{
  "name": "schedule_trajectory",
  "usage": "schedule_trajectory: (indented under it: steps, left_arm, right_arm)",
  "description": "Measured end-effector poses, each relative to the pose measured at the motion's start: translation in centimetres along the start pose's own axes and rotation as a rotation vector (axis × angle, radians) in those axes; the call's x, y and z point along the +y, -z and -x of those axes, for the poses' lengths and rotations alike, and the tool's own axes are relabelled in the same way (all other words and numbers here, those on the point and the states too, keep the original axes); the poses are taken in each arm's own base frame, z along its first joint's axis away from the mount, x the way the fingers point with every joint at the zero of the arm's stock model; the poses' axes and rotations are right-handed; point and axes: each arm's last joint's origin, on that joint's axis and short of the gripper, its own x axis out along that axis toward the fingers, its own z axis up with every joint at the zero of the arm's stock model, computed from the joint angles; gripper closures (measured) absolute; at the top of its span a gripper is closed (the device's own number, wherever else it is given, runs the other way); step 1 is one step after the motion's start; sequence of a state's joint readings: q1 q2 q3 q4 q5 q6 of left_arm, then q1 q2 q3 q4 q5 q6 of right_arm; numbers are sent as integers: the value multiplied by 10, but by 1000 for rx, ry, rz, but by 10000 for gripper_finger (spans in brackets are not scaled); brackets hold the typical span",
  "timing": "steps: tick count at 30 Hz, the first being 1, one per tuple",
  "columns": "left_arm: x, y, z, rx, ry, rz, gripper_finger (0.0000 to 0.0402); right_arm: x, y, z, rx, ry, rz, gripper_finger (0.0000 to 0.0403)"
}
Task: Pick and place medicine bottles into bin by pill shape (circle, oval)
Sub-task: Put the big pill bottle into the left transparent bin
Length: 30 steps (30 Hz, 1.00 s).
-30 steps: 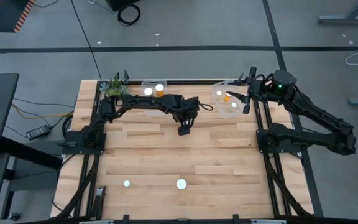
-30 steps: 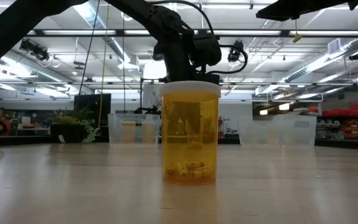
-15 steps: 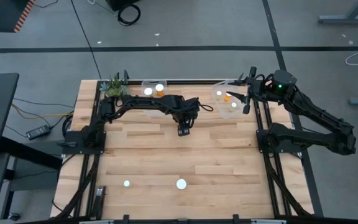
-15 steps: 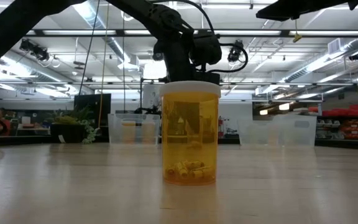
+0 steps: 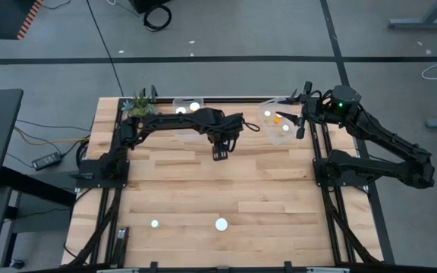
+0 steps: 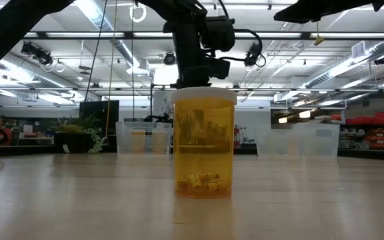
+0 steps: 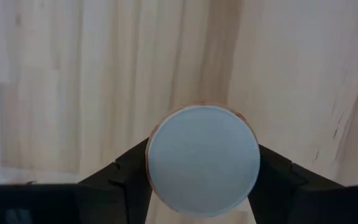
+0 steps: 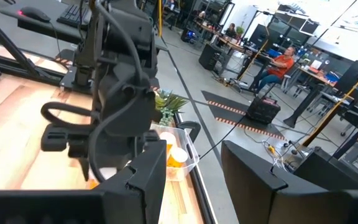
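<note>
Bottle (image 7: 202, 160) squeezed tight between fingers (image 7: 122, 182) of left gripper (image 5: 220, 150), white cap up, low over table (image 7: 73, 74). Right gripper (image 8: 194, 165) apart, holding nothing, above a bin (image 5: 279, 125).

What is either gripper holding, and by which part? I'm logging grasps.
The left gripper holds a small orange medicine bottle with a round white cap, fingers on opposite sides just below the cap. The right gripper holds nothing.

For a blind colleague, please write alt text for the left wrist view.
A round white cap of a medicine bottle sits clamped between the left pincer's two dark fingers, seen from directly above. Below lies the pale wooden plank tabletop.
</note>
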<state>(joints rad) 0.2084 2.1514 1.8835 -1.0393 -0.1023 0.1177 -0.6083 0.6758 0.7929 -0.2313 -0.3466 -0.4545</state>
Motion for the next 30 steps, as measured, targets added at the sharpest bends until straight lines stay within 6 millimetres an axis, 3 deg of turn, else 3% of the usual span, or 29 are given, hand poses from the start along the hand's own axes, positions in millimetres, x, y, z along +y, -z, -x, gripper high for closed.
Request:
schedule_trajectory:
  steps: [8, 17, 24, 30]
  left_arm:
    - [6, 12, 27, 62, -91, 11, 185]
    - [32, 23, 62, 3, -125, 117, 187]
    - [57, 32, 63, 44, -151, 176, 191]
    - [75, 50, 47, 129, -175, 245, 186]
  right_arm:
    - [0, 0, 0, 0, 0, 0, 242]
    - [0, 0, 0, 4, -2, -4, 242]
    - [0, 1, 0, 7, -3, -2, 242]
    - [1, 1, 0, 12, -5, -4, 242]
